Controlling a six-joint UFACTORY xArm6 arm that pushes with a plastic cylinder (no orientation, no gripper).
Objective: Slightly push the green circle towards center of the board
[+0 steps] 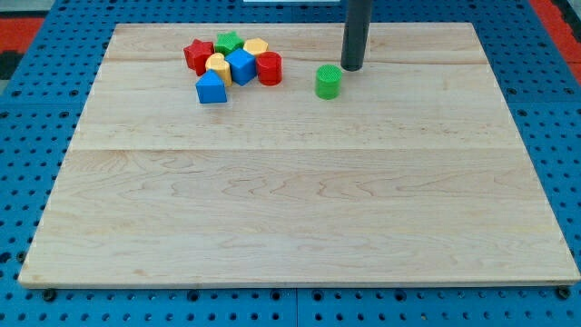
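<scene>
The wooden board (300,200) fills most of the view, pale and bare across its middle and lower half, lying on a blue pegboard surface (27,109). My rod comes down from the view's top, and my tip (351,69) rests on the board; it is a plain rod end with nothing to open or close and it holds nothing. The green circle (329,81) sits just below and to the left of my tip, very near it, though I cannot tell if they touch. The board's centre lies further down the view from the circle, so I judge a short push toward the view's bottom would suit. Well to the left huddles a cluster: red star (197,55), green star (228,42), two yellow blocks (256,47), blue cube (241,65), red cylinder (269,68), blue triangle (211,88)
</scene>
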